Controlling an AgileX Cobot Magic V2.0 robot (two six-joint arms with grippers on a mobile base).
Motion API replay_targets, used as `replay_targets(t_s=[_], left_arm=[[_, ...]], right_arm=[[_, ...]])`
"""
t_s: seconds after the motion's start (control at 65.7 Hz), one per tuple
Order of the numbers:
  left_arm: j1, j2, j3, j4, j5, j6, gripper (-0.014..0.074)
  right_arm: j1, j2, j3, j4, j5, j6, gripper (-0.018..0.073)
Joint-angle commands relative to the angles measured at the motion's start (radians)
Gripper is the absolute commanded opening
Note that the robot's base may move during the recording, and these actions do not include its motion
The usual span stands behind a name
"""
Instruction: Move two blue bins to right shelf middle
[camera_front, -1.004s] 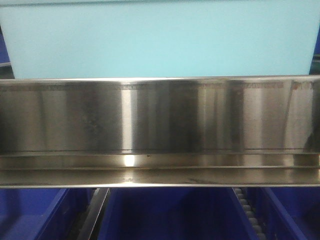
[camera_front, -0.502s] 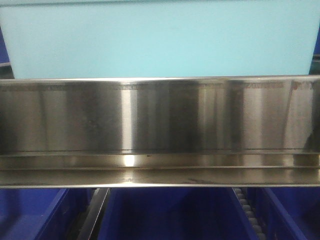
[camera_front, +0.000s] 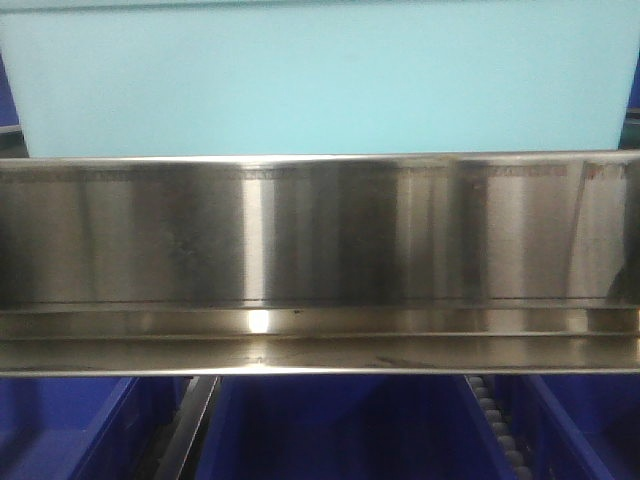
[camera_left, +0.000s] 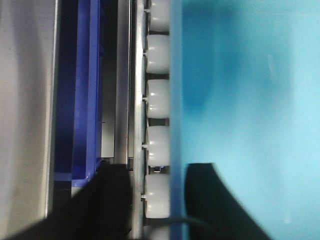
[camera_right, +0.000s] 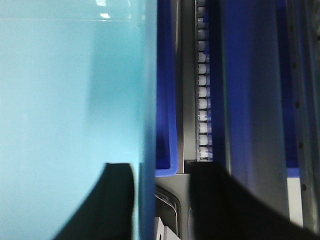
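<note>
One pale blue bin (camera_front: 320, 80) fills the upper part of the front view. It stands above and behind a broad brushed-steel rail (camera_front: 320, 260), which spans the full width and cuts off the bin's lower edge.

An arm is at each side of the bin. The left gripper (camera_left: 156, 172) straddles one side wall, with one dark finger (camera_left: 110, 200) outside the wall and the other over the bin's pale face. Its jaws stand apart, and I cannot tell whether they pinch the wall. The right gripper (camera_right: 162, 170) straddles the opposite wall the same way, one finger against the pale face and the other a little off the wall. Its grip is just as unclear.

Just outside the left gripper, a row of white rollers (camera_left: 159, 97) runs ahead alongside the bin. Beyond them are a steel channel and a dark blue bin wall (camera_left: 82, 100). Outside the right gripper lies a similar roller track (camera_right: 202, 95), dim and small.

Below the rail, dark blue bins (camera_front: 340, 430) sit side by side with roller tracks between them. The light is dim and bluish.
</note>
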Motion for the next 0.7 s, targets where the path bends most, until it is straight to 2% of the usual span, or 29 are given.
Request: replay_targets(t_s=[0.0, 0.061, 0.091, 0.502, 0.685], left_arm=[[-0.01, -0.001, 0.002, -0.007, -0.006, 0.0, 0.0011], [-0.013, -0.001, 0.002, -0.007, -0.006, 0.0, -0.0097], [-0.017, -0.001, 0.002, -0.007, -0.004, 0.0, -0.011], [-0.025, -0.003, -0.005, 0.031, -0.006, -0.015, -0.0111], [-0.025, -0.005, -0.094, 0.066, -0.001, -0.035, -0.0111]], right_arm=[[-0.001, -0.007, -0.001, -0.018, -0.003, 0.001, -0.0027], [-0.001, -0.007, -0.001, -0.026, -0.003, 0.001, -0.0147], [-0.001, -0.007, -0.001, -0.034, -0.003, 0.001, -0.0166], [-0.001, -0.011, -0.002, -0.041, -0.003, 0.001, -0.0162], [-0.001, -0.039, -0.051, -0.041, -0.003, 0.001, -0.0162]])
